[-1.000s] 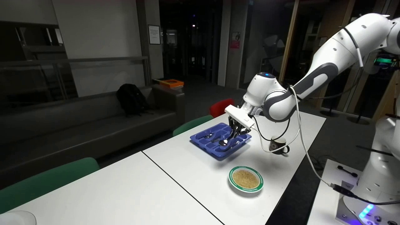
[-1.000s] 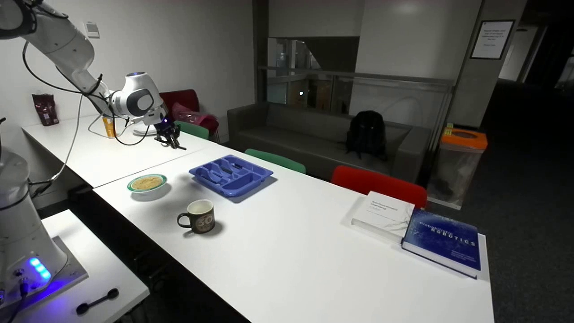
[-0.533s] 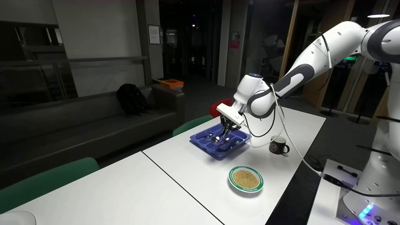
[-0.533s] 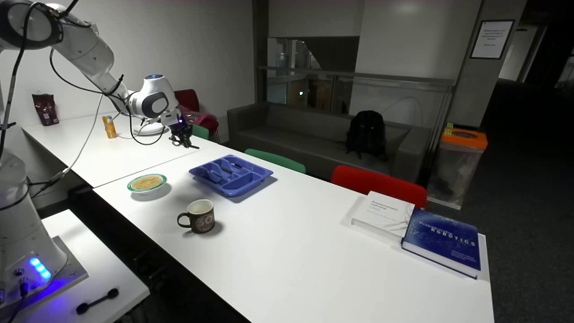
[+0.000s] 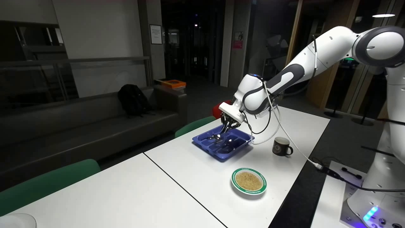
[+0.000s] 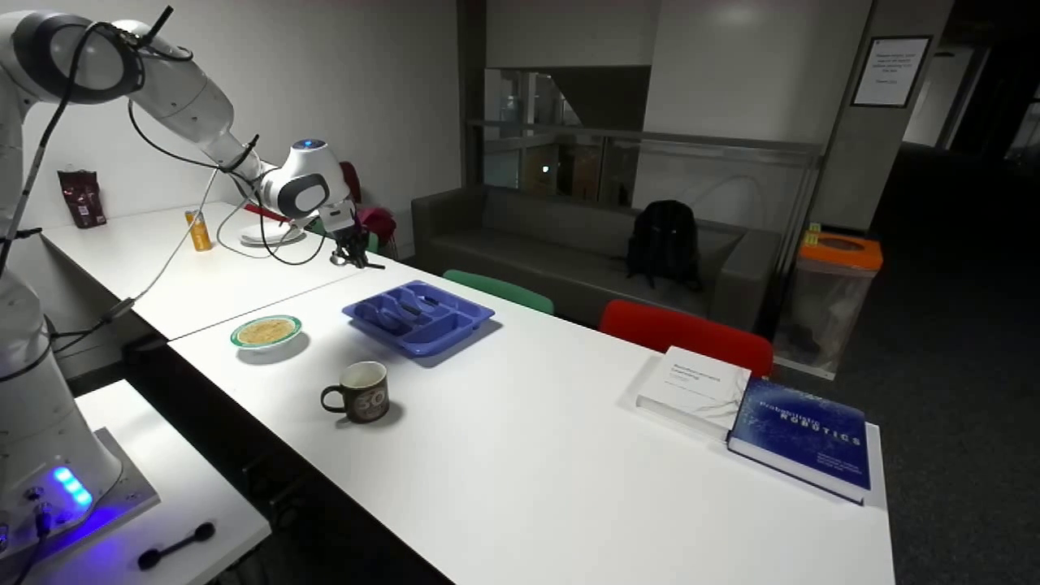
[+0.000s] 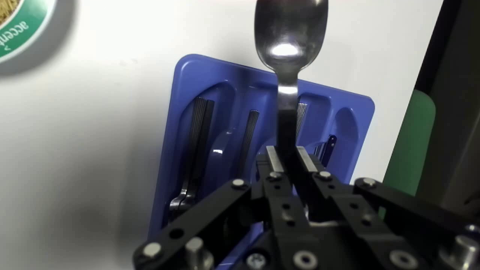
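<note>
Far left in the wrist view, there's the white bowl with a broad green rim (image 7: 33, 17), tan grains inside it, sitting near the robot-side edge of the flat white tabletop (image 7: 112, 123). Sliding right, here's the blue plastic cutlery tray (image 7: 225, 68) by the chair-side edge, with ribbed, dark-handled cutlery (image 7: 198, 138) lying in its slots. And now the one to watch — the shiny steel spoon with a dark handle (image 7: 287, 78), up off the tabletop, held in the black two-fingered metal gripper (image 7: 288, 153). Fingers clamped on that handle, a pale tip on either side of it! Check the line: the spoon's head juts out ahead of the fingertips, up the wrist view, and its long axis looks to run roughly alongside the chair-side edge — not across toward the robot-side edge, where the bowl sits. In an exterior view the spoon (image 5: 217, 136) shows to the lower left of the fingers, against the tray; the height between them I can't call. Furthest right, past the chair-side edge, comes the rounded green chair back (image 7: 408, 146), only part of it in frame.
</note>
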`<state>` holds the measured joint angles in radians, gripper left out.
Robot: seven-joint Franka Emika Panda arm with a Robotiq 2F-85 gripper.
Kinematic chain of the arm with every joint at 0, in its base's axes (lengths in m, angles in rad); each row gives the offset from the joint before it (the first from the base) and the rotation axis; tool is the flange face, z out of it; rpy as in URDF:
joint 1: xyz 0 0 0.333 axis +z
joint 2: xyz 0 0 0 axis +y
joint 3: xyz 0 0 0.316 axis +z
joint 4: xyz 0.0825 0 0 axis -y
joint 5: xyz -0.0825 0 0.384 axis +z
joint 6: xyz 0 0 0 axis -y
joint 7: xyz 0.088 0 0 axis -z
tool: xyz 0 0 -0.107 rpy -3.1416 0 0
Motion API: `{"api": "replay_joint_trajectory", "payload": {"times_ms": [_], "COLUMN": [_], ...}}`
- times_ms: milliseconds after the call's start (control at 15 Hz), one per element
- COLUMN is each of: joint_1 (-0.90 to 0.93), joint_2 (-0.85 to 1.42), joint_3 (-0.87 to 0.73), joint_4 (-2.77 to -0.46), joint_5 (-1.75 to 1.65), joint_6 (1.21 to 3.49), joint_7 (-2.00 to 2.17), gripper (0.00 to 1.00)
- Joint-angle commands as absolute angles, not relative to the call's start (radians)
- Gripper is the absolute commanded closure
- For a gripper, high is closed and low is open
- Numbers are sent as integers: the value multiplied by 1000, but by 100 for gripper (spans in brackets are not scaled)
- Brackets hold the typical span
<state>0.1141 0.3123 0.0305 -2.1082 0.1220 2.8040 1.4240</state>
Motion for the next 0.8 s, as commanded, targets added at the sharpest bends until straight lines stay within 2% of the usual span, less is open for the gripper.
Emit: {"api": "replay_joint_trajectory", "payload": {"times_ms": [0,467,533,600,733], "joint_1": [65,10,62,61,65], "joint_2": [362,428,423,427,433], "joint_3": [57,73,24,22,18], "joint_4": [-2040,-1981,-2015,-2012,-2012], "joint_5": [220,366,328,333,332], "joint_6": [2775,2719,2764,2759,2759], "joint_7": [1285,1131,1184,1177,1178], "gripper": [97,97,97,87,87]}}
